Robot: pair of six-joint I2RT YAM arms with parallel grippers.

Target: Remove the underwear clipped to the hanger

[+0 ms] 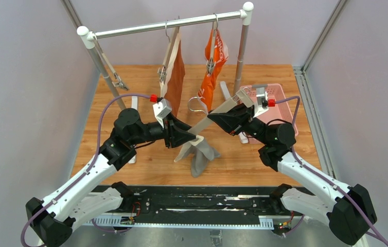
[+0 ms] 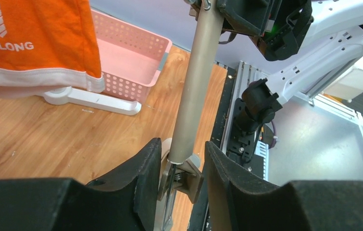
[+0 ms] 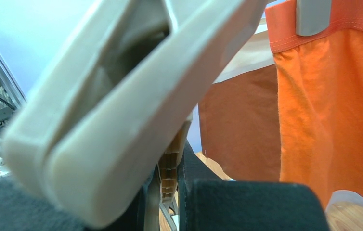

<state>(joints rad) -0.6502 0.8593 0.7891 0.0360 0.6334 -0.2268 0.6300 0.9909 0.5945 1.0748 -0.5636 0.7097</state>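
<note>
A beige hanger (image 1: 222,112) is held slantwise over the table between my two grippers. My right gripper (image 1: 231,114) is shut on its upper part, which fills the right wrist view (image 3: 122,96). My left gripper (image 1: 197,138) is part open around the clip (image 2: 185,169) at the hanger's lower end, one finger on each side. The grey briefs (image 1: 199,154) hang from that clip and trail onto the table. The rust-brown briefs (image 1: 175,72) and the orange briefs (image 1: 213,64) hang clipped on hangers from the rail (image 1: 166,24). Both also show in the right wrist view, rust-brown (image 3: 239,130) and orange (image 3: 329,106).
A pink basket (image 1: 279,100) stands on the table at the right behind my right arm, and shows in the left wrist view (image 2: 131,57). The rack's posts (image 1: 242,51) and white feet stand on the wooden table (image 1: 125,103). Another hanger (image 1: 116,77) hangs by the left post.
</note>
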